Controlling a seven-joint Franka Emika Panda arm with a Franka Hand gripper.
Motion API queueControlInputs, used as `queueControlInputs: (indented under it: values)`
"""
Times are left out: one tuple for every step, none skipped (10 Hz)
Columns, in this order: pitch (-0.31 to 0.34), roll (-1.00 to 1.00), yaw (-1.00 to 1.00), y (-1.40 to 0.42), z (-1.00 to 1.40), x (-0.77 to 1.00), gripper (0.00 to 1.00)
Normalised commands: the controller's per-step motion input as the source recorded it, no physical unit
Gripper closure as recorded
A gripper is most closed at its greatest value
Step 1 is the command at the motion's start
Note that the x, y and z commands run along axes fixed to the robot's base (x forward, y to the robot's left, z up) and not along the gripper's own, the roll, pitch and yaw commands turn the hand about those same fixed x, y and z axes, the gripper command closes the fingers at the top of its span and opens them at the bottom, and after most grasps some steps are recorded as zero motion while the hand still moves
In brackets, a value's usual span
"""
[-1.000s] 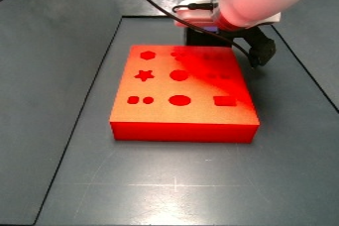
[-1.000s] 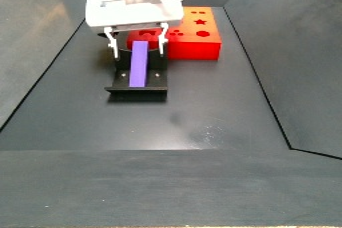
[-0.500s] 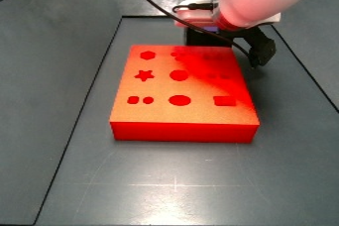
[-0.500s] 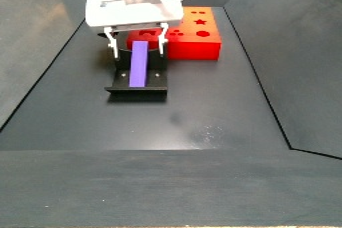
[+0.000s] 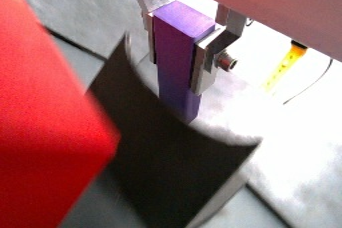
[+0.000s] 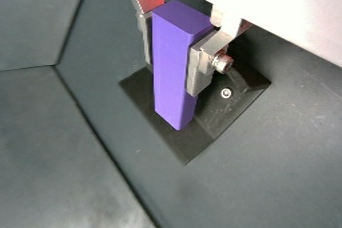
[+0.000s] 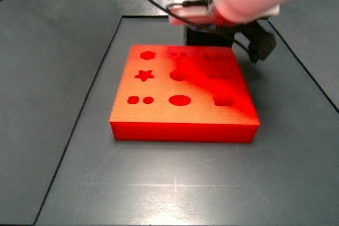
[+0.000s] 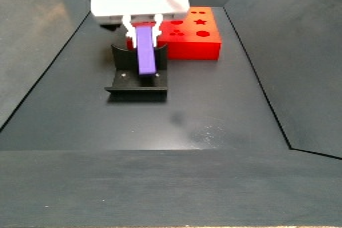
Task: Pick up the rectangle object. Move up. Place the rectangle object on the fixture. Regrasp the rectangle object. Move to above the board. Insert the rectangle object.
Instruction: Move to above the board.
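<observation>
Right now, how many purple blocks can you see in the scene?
1. The rectangle object stands over the fixture between the fingers of the gripper, beside the board. None elsewhere visible.

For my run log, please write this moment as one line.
gripper: shut on rectangle object | rectangle object: over fixture | board: beside fixture

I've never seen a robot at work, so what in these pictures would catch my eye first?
Probably the purple block, standing out brightly between the gripper's silver fingers in both wrist views, its lower end over the dark fixture. Next comes the big red board with its star, circle and square cut-outs, lying beside the fixture on the dark table.
</observation>
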Motion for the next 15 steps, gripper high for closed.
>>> queueControlInputs:
  values:
    - [-0.315, -0.04, -0.09, -0.14, 1.00, -0.26, 1.00]
    - [-0.245, -0.06, -0.18, -0.12, 1.00, -0.26, 1.00]
    - [-0.210, -0.08, -0.20, -0.12, 1.00, -0.25, 1.00]
    - [-0.138, -0.10, -0.21, -0.11, 1.00, -0.25, 1.00]
    - [-0.103, -0.11, -0.21, -0.10, 1.00, -0.25, 1.00]
    - [-0.016, -0.13, -0.22, -0.09, 1.00, -0.24, 1.00]
    - [0.017, -0.14, -0.21, -0.08, 1.00, -0.23, 1.00]
    - [0.066, -0.14, -0.18, -0.07, 1.00, -0.22, 1.00]
    - [0.084, -0.14, -0.16, -0.06, 1.00, -0.21, 1.00]
    - [0.103, -0.13, -0.09, -0.05, 1.00, -0.20, 1.00]
    - [0.109, -0.13, -0.07, -0.04, 1.00, -0.20, 1.00]
    - [0.109, -0.10, -0.02, -0.03, 1.00, -0.18, 1.00]
    - [0.110, -0.09, 0.00, -0.03, 1.00, -0.17, 1.00]
    - [0.104, -0.06, 0.03, -0.02, 0.84, -0.13, 1.00]
    - [0.102, -0.05, 0.04, -0.02, 0.72, -0.10, 1.00]
